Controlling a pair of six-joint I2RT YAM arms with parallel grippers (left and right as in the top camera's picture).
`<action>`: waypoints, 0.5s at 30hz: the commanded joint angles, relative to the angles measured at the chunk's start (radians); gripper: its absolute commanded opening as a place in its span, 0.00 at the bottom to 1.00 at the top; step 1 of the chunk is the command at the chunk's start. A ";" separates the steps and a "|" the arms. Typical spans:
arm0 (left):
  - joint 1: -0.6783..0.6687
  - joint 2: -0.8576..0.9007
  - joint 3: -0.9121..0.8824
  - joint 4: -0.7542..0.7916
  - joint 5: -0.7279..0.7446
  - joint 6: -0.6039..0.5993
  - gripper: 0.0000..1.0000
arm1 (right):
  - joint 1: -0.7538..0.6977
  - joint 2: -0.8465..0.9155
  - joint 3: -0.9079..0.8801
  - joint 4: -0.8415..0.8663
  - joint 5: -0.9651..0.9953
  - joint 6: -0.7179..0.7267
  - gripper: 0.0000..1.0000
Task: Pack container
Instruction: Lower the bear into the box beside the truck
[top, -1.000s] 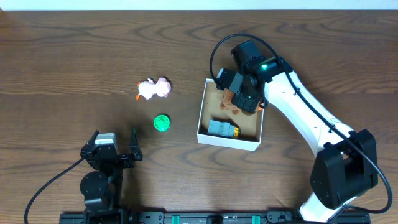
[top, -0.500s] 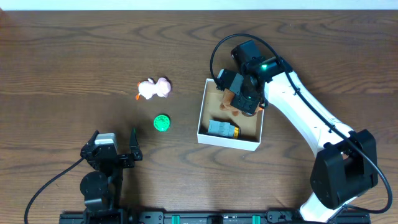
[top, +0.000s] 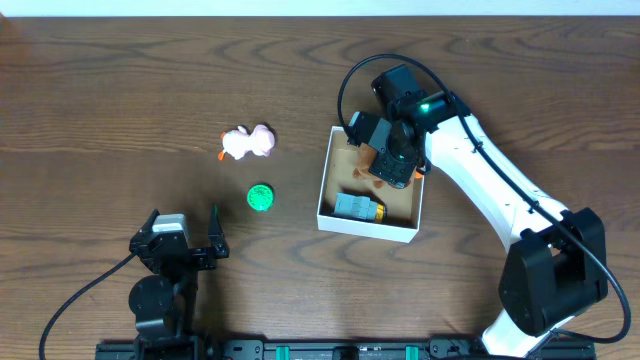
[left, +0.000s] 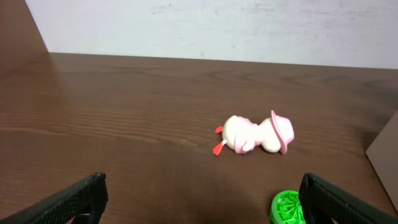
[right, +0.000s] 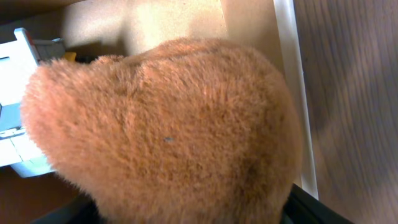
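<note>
The container (top: 325, 190) is a shallow white-walled box with a brown floor, right of centre in the overhead view. A grey and yellow toy (top: 358, 208) lies inside it. My right gripper (top: 390, 165) is over the box's far part, opening around a brown plush toy (right: 168, 124) that fills the right wrist view; the box's white wall (right: 289, 74) shows beside it. A pink duck toy (top: 248, 142) and a green round toy (top: 261, 197) lie on the table left of the box. My left gripper (left: 199, 199) is open and empty, near the front edge; the pink duck toy (left: 255, 134) and the green round toy (left: 287, 208) lie ahead of it.
The table is dark brown wood (top: 120, 110). A white wall (left: 217, 28) stands behind its far edge. The right arm (top: 490, 180) reaches across the right side of the table.
The right gripper with the brown plush has opened wider. The left arm has not moved.
</note>
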 joint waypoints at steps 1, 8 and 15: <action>-0.004 -0.006 -0.014 -0.035 -0.001 -0.005 0.98 | 0.003 0.007 -0.006 -0.001 -0.012 0.006 0.71; -0.004 -0.006 -0.014 -0.035 -0.001 -0.005 0.98 | 0.003 0.007 -0.005 -0.002 -0.012 0.007 0.78; -0.004 -0.006 -0.014 -0.035 -0.001 -0.005 0.98 | 0.003 0.007 -0.005 -0.005 -0.012 0.014 0.78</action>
